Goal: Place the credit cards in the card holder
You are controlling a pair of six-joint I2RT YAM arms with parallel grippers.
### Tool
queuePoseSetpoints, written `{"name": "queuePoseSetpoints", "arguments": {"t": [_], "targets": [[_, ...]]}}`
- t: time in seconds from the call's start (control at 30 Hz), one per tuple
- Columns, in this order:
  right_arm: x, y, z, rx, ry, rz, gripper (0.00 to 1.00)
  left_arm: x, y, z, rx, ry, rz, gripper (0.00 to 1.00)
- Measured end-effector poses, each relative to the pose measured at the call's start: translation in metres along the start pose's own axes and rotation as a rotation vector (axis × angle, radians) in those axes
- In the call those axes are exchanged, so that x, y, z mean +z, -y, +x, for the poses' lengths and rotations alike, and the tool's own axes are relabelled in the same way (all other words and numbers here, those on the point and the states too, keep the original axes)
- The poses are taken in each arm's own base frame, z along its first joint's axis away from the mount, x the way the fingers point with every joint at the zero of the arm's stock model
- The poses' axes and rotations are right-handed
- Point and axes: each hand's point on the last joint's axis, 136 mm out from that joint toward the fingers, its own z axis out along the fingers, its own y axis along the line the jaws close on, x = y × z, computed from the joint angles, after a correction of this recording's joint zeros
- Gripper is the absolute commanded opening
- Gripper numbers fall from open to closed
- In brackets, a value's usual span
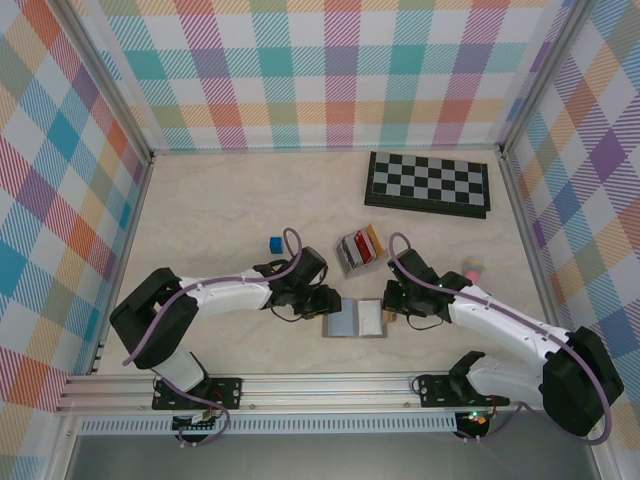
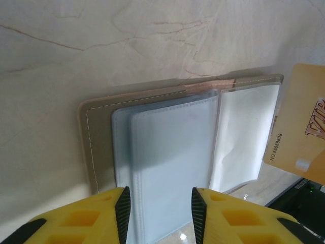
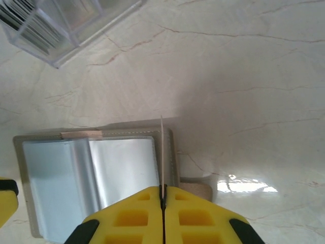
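Tabletop [image 1: 220,210]: pale, glossy, stone-veined, walled in by plaid panels.

Chessboard [image 1: 428,184]: flat, black and grey, parked at the far right, well apart from the work.

Card holder [image 1: 355,319]: lies open near the front edge between the two arms. It has a grey-tan stitched cover and limp, clear plastic sleeves fanned flat. The left claw [image 2: 159,213] stands over its near edge with the jaws apart and one sleeve leaf running between the black pads. This is probably to steady or lift a pocket, though I cannot tell whether there is contact.

Clear rack [image 1: 360,248]: rigid and boxy, just behind the holder, with red and yellow cards standing on edge inside.

Gold credit card [image 2: 299,122]: thin, stiff, printed with dark lettering. The right claw [image 3: 163,195] is clamped on it — jaws together, card upright and edge-on over the holder's right margin. It is likely lined up to slide into a sleeve but is not yet in.

Blue cube [image 1: 274,243]: small, off to the left, not involved.
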Motion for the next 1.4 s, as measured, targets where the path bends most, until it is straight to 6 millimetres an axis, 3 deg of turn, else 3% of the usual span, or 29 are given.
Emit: {"name": "queuePoseSetpoints", "arguments": {"t": [0.3, 0.5, 0.77, 0.97, 1.4], "targets": [[0.01, 0.006, 0.005, -0.001, -0.03, 0.034, 0.06, 0.008, -0.003, 0.004, -0.001, -0.024, -0.013, 0.33], [0.011, 0.004, 0.005, 0.0, -0.03, 0.029, 0.06, 0.008, 0.009, 0.002, 0.015, -0.023, 0.005, 0.3], [0.012, 0.003, 0.004, 0.0, -0.031, 0.024, 0.06, 0.007, 0.015, 0.002, 0.01, -0.018, 0.012, 0.36], [0.012, 0.001, 0.004, 0.0, -0.034, 0.02, 0.06, 0.006, 0.0, 0.0, -0.008, 0.007, -0.065, 0.4], [0.013, 0.001, 0.004, 0.0, -0.036, 0.019, 0.07, 0.015, -0.002, -0.001, -0.027, 0.0, -0.081, 0.38]]}}
